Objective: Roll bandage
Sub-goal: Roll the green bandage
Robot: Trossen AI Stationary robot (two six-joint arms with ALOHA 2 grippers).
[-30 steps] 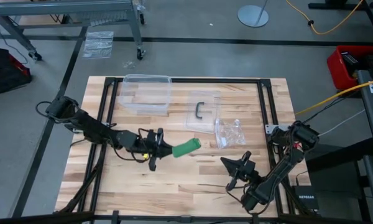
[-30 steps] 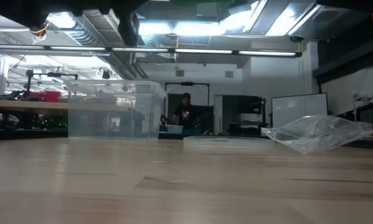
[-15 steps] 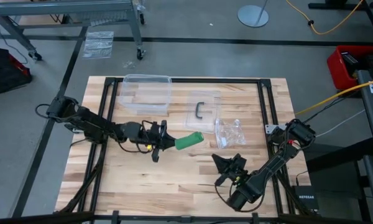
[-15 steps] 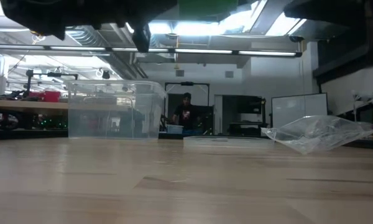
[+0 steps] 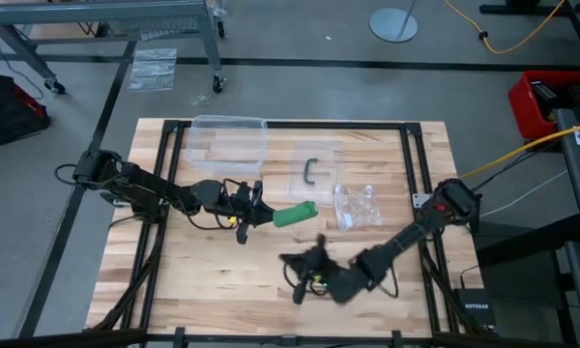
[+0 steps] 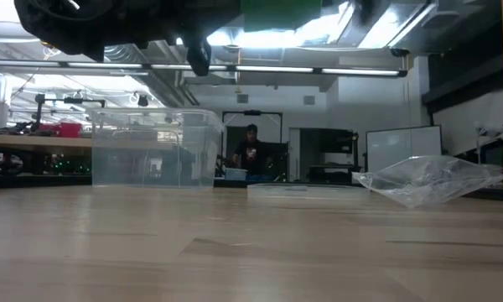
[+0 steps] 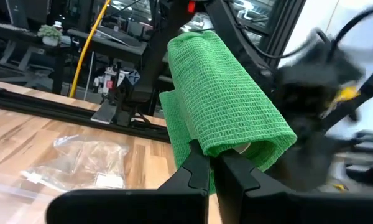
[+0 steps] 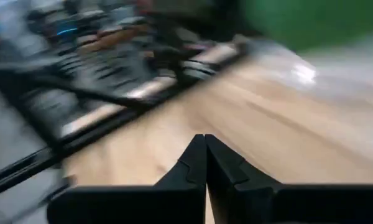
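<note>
Green bandage roll (image 5: 294,214) pinched in left gripper (image 5: 258,215).
Right gripper (image 5: 300,271) squeezed together, empty, near table (image 5: 222,280) middle.

No legible text, labels, brands or numbers on anything in any view, except NETGEAR on a dark box (image 5: 478,307) at the table's right edge in the high view.

One green bandage (image 5: 294,214), one clear bin (image 5: 228,145), seemingly one plastic bag (image 5: 357,206)
</note>
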